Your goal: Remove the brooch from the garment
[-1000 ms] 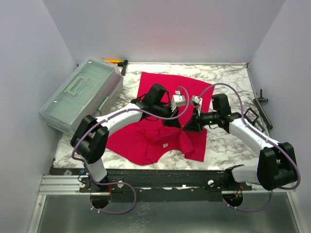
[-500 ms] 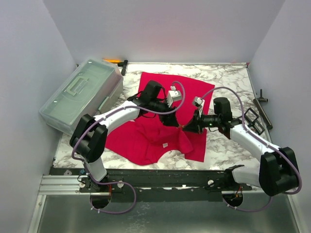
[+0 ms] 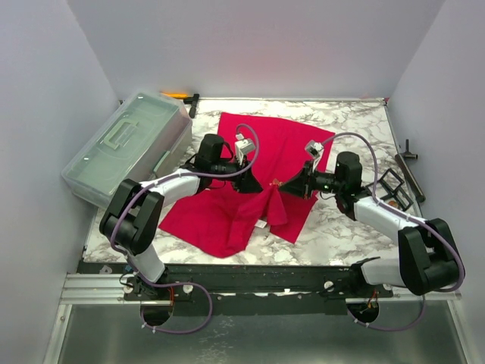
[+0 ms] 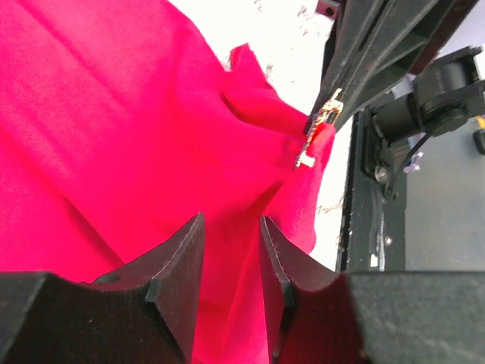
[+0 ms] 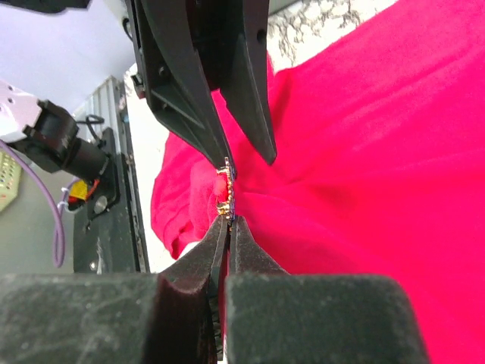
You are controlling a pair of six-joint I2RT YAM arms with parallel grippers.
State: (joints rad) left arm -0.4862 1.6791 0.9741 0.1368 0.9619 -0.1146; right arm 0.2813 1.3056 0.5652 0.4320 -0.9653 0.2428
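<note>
Right gripper (image 5: 226, 221): jaws closed on the small gold brooch (image 5: 224, 196), which meets the cloth at a raised peak of the red garment (image 5: 356, 152). Left gripper (image 4: 231, 221): jaws drawn to a narrow gap with nothing between them. They do not grip the garment. The tips stand just beside the brooch, on the left of the peak.

A small white label (image 3: 261, 225) lies near the garment's near edge, too small to read.

The garment is spread on the marble table (image 3: 356, 121), lifted only at the peak. Marble shows along the garment's right and near edges. A clear lidded box (image 3: 125, 148) sits near its left edge, apart from it. Black tools (image 3: 409, 171) lie well to its right, and a yellow-handled tool (image 3: 180, 95) lies beyond its far left corner.
</note>
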